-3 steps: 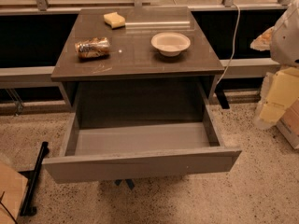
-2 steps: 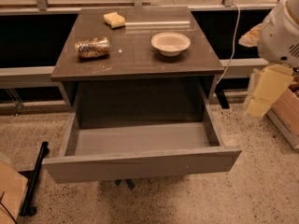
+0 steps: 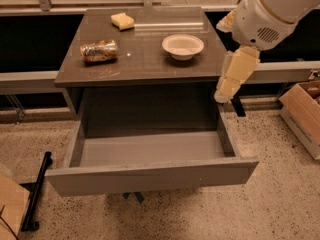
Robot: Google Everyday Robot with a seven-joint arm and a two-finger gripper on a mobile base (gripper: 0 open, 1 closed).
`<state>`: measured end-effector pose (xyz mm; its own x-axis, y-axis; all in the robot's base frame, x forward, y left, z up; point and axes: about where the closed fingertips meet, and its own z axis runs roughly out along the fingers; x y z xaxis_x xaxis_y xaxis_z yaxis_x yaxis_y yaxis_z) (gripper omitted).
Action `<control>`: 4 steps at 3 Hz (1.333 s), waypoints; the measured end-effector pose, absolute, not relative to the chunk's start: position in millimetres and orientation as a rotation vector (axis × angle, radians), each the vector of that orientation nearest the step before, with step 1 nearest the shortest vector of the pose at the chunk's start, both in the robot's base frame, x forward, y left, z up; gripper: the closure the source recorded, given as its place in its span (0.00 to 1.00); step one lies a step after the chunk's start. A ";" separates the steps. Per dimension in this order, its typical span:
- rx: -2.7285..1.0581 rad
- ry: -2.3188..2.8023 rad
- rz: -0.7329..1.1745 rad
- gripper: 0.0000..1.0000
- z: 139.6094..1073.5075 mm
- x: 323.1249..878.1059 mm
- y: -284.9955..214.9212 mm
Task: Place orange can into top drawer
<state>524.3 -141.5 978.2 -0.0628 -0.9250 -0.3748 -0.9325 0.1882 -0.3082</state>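
Observation:
The orange can (image 3: 99, 50) lies on its side on the left part of the cabinet top (image 3: 145, 64). The top drawer (image 3: 150, 176) is pulled out below, and its light grey inside (image 3: 150, 149) holds nothing. My gripper (image 3: 231, 79) hangs down from the white arm (image 3: 270, 14) at the cabinet's right edge, above the drawer's right rear corner. It is far to the right of the can and holds nothing that I can see.
A white bowl (image 3: 183, 45) stands on the right of the cabinet top, close to the arm. A yellow sponge (image 3: 122, 20) lies at the back. A cardboard box (image 3: 305, 109) stands on the floor at right. A black bar (image 3: 36, 194) and cardboard (image 3: 10, 209) lie at left.
My arm has swung left from the right edge of the view, and the gripper now hangs at the cabinet's right edge. The can, bowl and drawer have not moved.

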 end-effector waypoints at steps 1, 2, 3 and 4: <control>-1.730 1.978 0.025 0.00 979.2 528.5 -140.4; -1.670 1.988 0.085 0.00 968.1 538.0 -128.8; -1.631 1.926 0.156 0.00 961.0 570.7 -93.6; -1.610 1.847 0.222 0.00 956.2 610.0 -53.0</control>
